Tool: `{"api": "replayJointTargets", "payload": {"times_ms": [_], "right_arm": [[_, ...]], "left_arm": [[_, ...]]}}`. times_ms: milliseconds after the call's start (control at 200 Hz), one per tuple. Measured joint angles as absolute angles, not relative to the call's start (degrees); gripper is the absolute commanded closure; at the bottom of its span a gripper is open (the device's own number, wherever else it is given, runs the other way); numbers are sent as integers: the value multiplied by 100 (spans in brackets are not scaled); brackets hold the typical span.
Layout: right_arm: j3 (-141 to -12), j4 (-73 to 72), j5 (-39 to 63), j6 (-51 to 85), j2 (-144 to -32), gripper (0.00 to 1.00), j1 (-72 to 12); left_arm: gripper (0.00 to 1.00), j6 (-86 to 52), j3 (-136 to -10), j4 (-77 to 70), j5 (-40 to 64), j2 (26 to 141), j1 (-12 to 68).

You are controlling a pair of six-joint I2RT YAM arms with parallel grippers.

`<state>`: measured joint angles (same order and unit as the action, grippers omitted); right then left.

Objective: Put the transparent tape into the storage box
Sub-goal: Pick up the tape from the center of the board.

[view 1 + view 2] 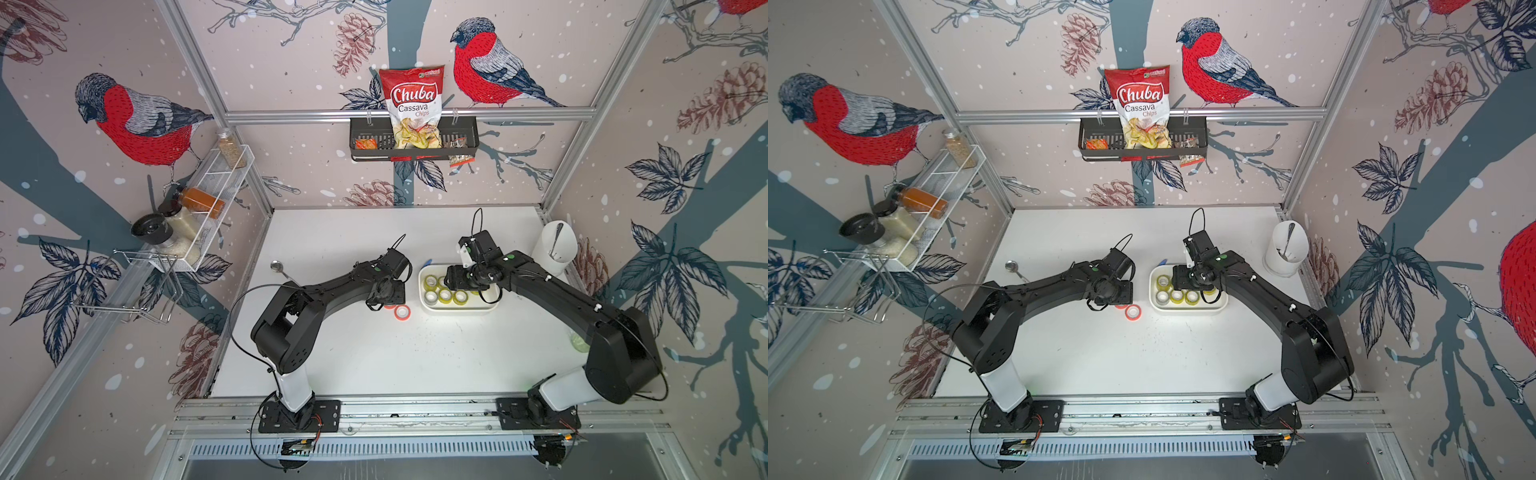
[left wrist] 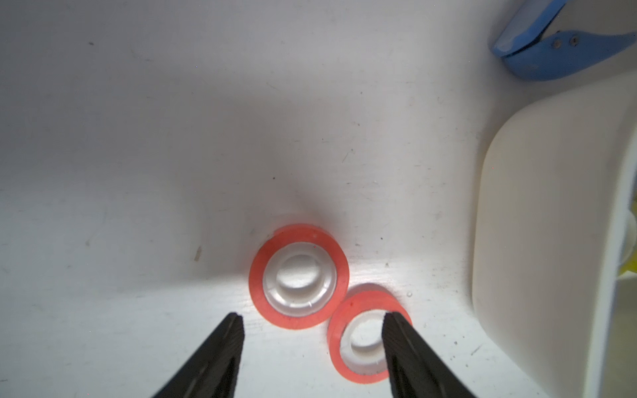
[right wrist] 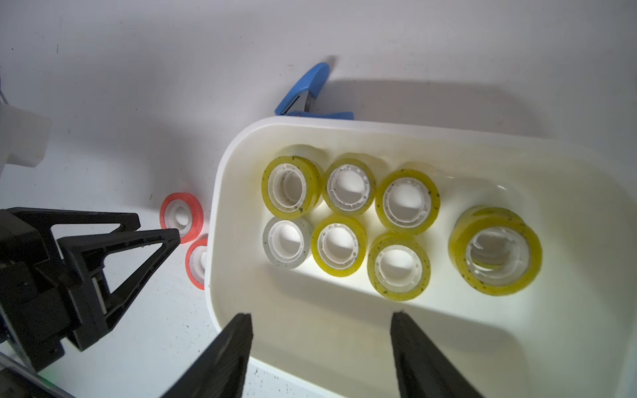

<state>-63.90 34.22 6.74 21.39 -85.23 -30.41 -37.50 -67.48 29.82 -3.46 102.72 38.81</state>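
Tabletop (image 1: 374,353), 2 red rolls (image 2: 256,279), storage box (image 3: 220,193) w/ 7-8 tapes (image 3: 381,203)

You've got 1 readable label: "Chuba Cassava Chips" on the red/white chip bag (image 1: 411,104) in the black wall basket (image 1: 469,133), well beyond left gripper (image 2: 313,315) & right gripper (image 3: 322,314) jaws. Bag's top logo too small to read.

A robot lab cell dressed as a pantry corner. An aluminium-profile frame (image 1: 291,114) carries bullfinch wallpaper (image 1: 141,129) around a white surface (image 1: 374,357). The left arm (image 1: 332,291) and right arm (image 1: 557,291) are bolted to a rail (image 1: 415,411). Beyond the jaws hangs a black wall basket (image 1: 465,139) with a Chuba cassava chips bag (image 1: 413,99). Well off on the left arm's side is a white wire rack (image 1: 220,183) of spice jars (image 1: 203,202).
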Motion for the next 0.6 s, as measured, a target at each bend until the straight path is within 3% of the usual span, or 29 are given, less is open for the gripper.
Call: {"api": "replayJointTargets", "payload": {"times_ms": [600], "right_arm": [[-5957, 3186, 1081, 2115, -8027, 32, -2467]], "left_arm": [[30, -3916, -7085, 3120, -497, 10892, 3881]]}}
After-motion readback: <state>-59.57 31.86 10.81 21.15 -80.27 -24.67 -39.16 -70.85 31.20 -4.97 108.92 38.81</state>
